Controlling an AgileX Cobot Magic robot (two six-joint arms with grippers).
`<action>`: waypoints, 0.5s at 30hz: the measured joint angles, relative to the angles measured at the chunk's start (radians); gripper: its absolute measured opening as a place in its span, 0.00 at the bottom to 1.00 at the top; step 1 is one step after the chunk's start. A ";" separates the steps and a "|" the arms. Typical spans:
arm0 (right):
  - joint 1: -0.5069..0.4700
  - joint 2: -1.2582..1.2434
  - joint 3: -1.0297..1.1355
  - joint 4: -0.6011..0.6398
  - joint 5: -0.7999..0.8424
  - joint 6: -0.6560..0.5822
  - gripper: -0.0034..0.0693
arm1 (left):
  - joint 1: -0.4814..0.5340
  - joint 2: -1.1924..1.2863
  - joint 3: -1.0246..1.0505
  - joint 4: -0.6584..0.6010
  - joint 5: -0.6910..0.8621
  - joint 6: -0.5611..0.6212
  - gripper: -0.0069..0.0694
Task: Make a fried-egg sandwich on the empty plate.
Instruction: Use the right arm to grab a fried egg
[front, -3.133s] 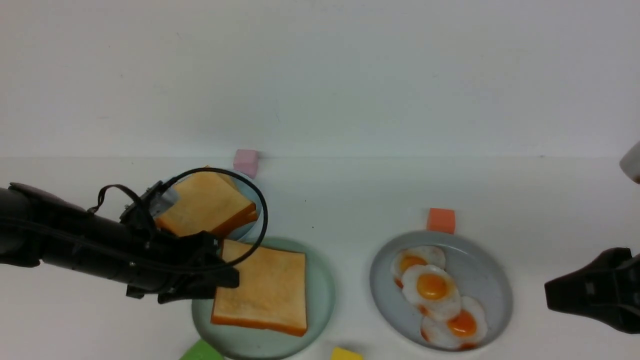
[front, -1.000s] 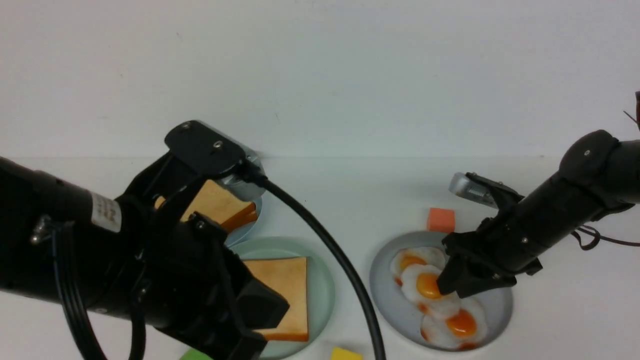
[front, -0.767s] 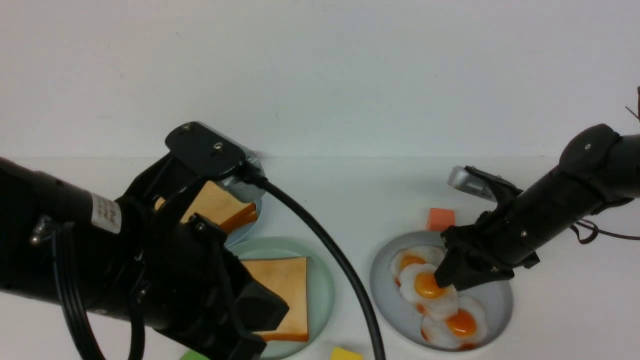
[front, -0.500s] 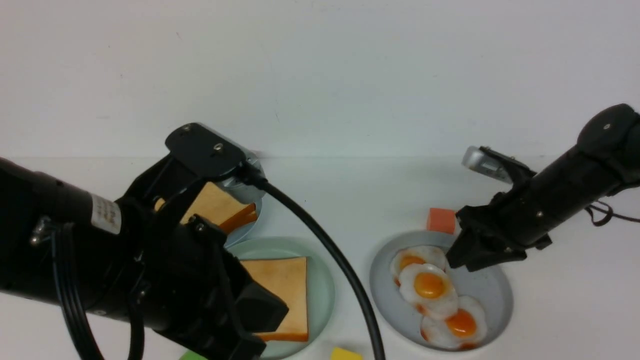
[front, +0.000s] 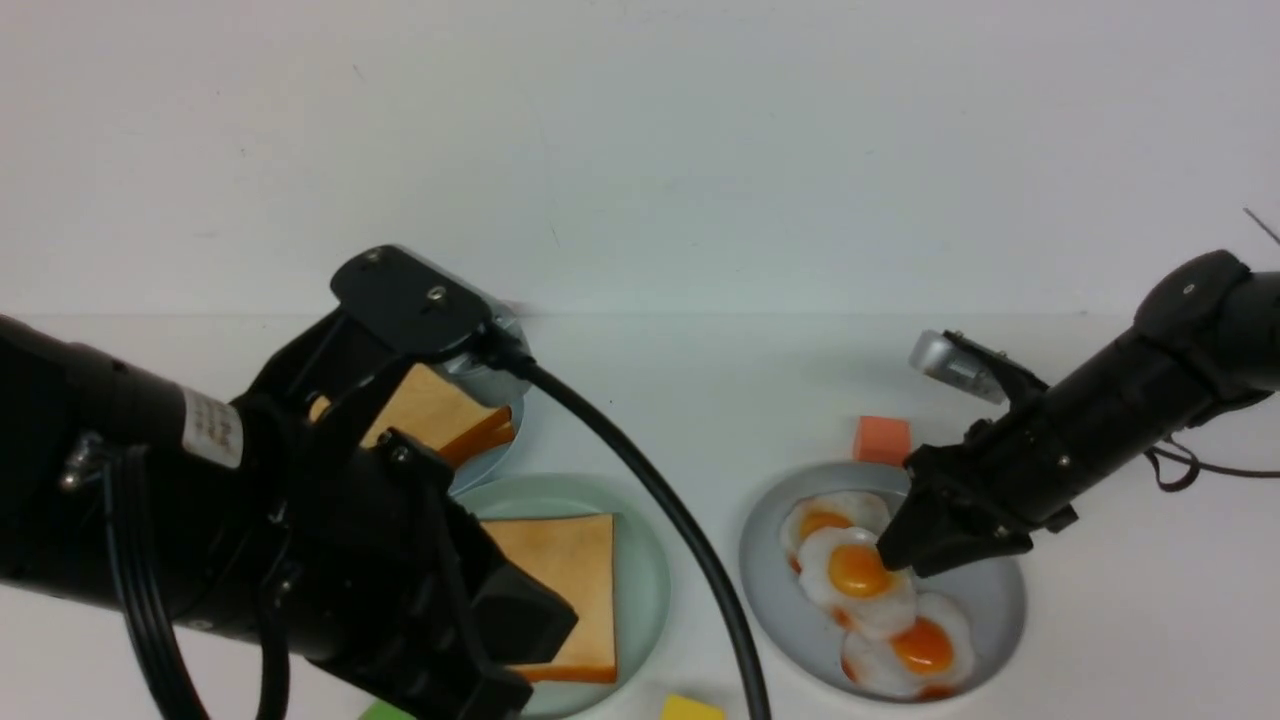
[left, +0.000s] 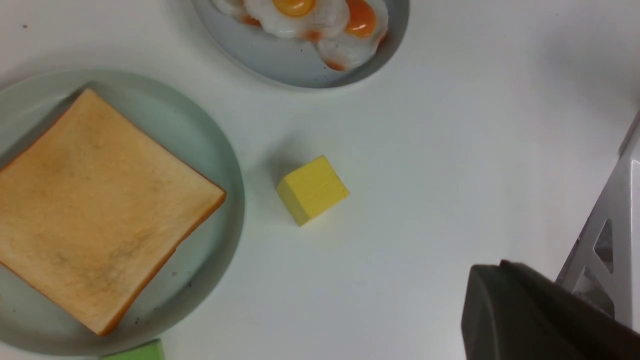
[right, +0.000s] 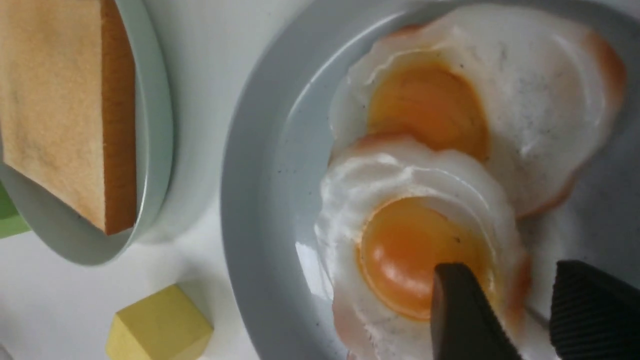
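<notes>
The pale mint-green plate (front: 640, 590) carries one golden toast slice (front: 565, 580), also shown as plate (left: 220, 165) and toast (left: 95, 205) in the left wrist view. Three fried eggs overlap on a grey-blue plate (front: 985, 590). My right gripper (front: 900, 555) is open and low over the middle egg (front: 850, 575). In the right wrist view the gripper (right: 510, 272) has one finger on the yolk (right: 400, 250) and the other beyond the egg's edge. My left gripper (left: 492, 272) is shut and empty, raised above the table. No fried-egg sandwich shows in any view.
A pile of toast (front: 440, 410) lies on a light-blue plate behind my left arm. An orange block (front: 882, 440) stands behind the egg plate. A yellow block (front: 690, 708) and a green block (front: 385, 712) sit at the front edge. A black cable (front: 660, 520) crosses the middle.
My right gripper lifted back off the egg plate half a second ago and has come down again onto the middle egg, still open. The left arm has held still for the last second.
</notes>
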 joint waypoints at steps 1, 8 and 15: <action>0.000 0.005 0.000 0.007 0.001 -0.002 0.44 | 0.000 0.000 0.000 0.000 0.000 0.000 0.08; 0.000 0.021 -0.001 0.025 0.005 -0.004 0.43 | 0.000 0.000 0.000 0.000 0.000 -0.002 0.09; 0.000 0.023 -0.001 0.022 0.025 -0.021 0.20 | 0.000 0.000 0.000 0.000 0.000 -0.022 0.09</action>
